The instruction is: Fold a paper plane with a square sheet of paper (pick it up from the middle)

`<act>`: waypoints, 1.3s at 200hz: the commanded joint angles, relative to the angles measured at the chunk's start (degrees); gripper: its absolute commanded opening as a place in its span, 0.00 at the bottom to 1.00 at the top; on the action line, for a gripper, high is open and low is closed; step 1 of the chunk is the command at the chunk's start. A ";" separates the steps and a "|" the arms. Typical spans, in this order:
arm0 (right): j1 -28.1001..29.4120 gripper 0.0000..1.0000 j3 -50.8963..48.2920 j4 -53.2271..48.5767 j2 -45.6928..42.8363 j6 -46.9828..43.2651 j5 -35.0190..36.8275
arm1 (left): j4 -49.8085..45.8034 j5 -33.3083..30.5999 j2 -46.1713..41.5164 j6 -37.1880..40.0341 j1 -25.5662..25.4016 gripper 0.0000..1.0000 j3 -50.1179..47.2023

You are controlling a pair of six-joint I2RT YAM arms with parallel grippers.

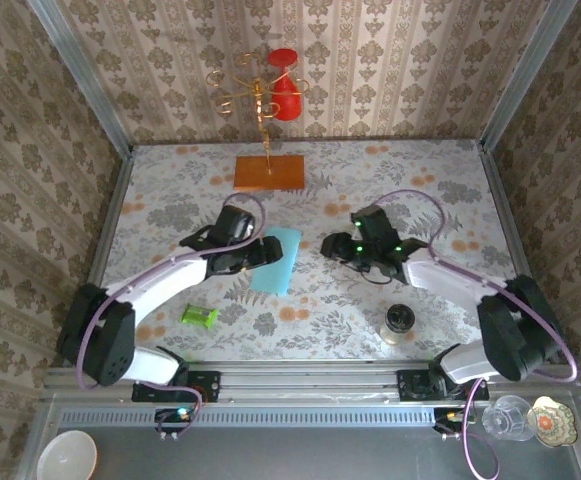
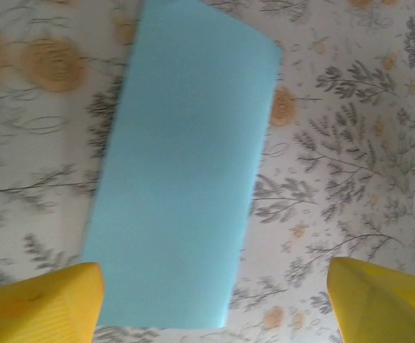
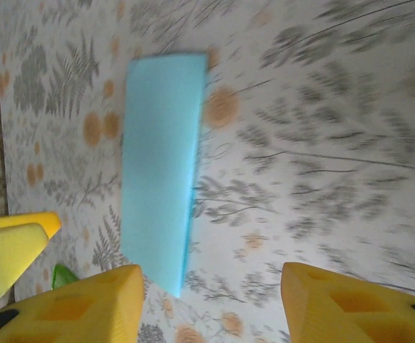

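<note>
Partly, paper (image 2: 182, 171) top cropped, edges blurred

In the top view the sheet of paper (image 1: 277, 260) lies flat on the table (image 1: 420, 190) just left of frame centre, with the left gripper (image 1: 262, 251) at its left edge and the right gripper (image 1: 338, 245) well apart to its right. The board (image 1: 269, 173) lies above the sheet in the frame (toward the back wall). The small green packet lies to the lower left and the jar (image 1: 398, 322) stands to the lower right.
</note>
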 commanded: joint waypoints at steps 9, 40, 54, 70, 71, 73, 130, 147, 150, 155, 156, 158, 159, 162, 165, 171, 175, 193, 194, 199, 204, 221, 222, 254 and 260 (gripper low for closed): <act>6.22 0.54 5.20 1.96 5.28 -0.36 0.55 | 2.04 4.50 -6.70 0.06 5.15 0.92 -6.52; 10.89 0.53 11.42 -0.44 13.54 -0.96 0.37 | 0.28 5.94 -11.85 0.38 11.43 0.99 -10.66; 12.41 0.52 13.93 -1.30 17.08 -1.35 0.22 | -0.19 6.94 -13.13 0.16 13.24 1.00 -11.82; 13.24 0.51 17.09 -2.99 20.66 -1.76 -0.12 | -0.53 7.25 -14.21 -0.38 14.37 1.00 -12.66; 13.30 0.51 17.31 -3.06 20.91 -1.78 -0.12 | -0.58 7.25 -14.24 -0.44 14.40 1.00 -12.72; 13.37 0.51 17.70 -3.30 21.16 -1.86 -0.13 | -0.68 7.30 -14.33 -0.49 14.49 1.00 -12.80; 13.54 0.51 23.10 -7.08 28.98 -3.93 -2.02 | -1.24 7.67 -14.32 -1.21 15.04 1.00 -12.68; 13.51 0.50 23.24 -8.44 30.24 -4.90 -2.25 | -0.90 8.28 -13.71 -1.29 15.04 1.00 -12.35; 13.48 0.50 23.25 -8.72 30.41 -5.14 -2.12 | -0.84 8.34 -13.60 -1.29 15.04 1.00 -12.33; 13.47 0.50 23.20 -9.42 30.49 -5.60 -1.90 | -0.76 8.60 -13.42 -1.29 14.95 1.00 -12.25; 13.46 0.50 23.18 -9.61 30.52 -5.67 -1.85 | -0.74 8.63 -13.41 -1.29 14.95 1.00 -12.25; 13.41 0.50 23.17 -9.84 30.55 -5.89 -1.75 | -0.68 8.72 -13.33 -1.29 14.95 1.00 -12.24; 13.43 0.50 23.16 -9.95 30.55 -5.99 -1.68 | -0.65 8.77 -13.32 -1.25 14.95 1.00 -12.24; 13.42 0.50 23.12 -10.35 30.53 -6.34 -1.56 | -0.56 8.95 -13.19 -1.21 14.95 1.00 -12.24; 13.29 0.50 23.08 -10.87 30.50 -6.65 -1.43 | -0.42 9.19 -13.07 -1.13 14.95 1.00 -12.24; 13.20 0.50 22.76 -11.61 30.49 -7.53 -1.15 | -0.14 9.78 -12.81 -0.83 14.89 0.99 -12.20; 13.05 0.50 22.45 -12.13 30.34 -8.13 -1.03 | 0.12 10.27 -12.70 -0.58 14.79 0.99 -12.16; 11.95 0.50 19.70 -12.99 28.96 -11.01 -1.24 | -0.04 10.95 -12.34 0.15 13.98 0.98 -11.55; 11.86 0.50 19.45 -12.93 28.83 -11.19 -1.34 | -0.07 10.90 -12.38 0.26 13.94 0.98 -11.50; 11.34 0.50 18.28 -12.59 28.17 -11.92 -1.79 | -0.18 10.94 -12.34 0.44 13.67 0.98 -11.38; 10.74 0.50 17.25 -12.14 27.43 -12.58 -2.30 | -0.26 10.86 -12.26 0.59 13.38 0.98 -11.29; 8.88 0.50 13.26 -9.33 24.21 -14.86 -5.10 | 0.24 10.85 -11.87 0.40 12.58 0.99 -11.19; 8.84 0.50 13.07 -9.03 24.09 -14.96 -5.29 | 0.33 10.90 -11.80 0.34 12.49 0.99 -11.19; 7.92 0.50 11.03 -3.57 18.48 -14.67 -8.33 | 2.70 12.17 -8.74 -1.32 9.44 0.99 -10.80; 7.75 0.50 10.99 -2.52 17.87 -13.35 -7.65 | 2.71 12.26 -8.14 -1.48 8.81 0.98 -10.51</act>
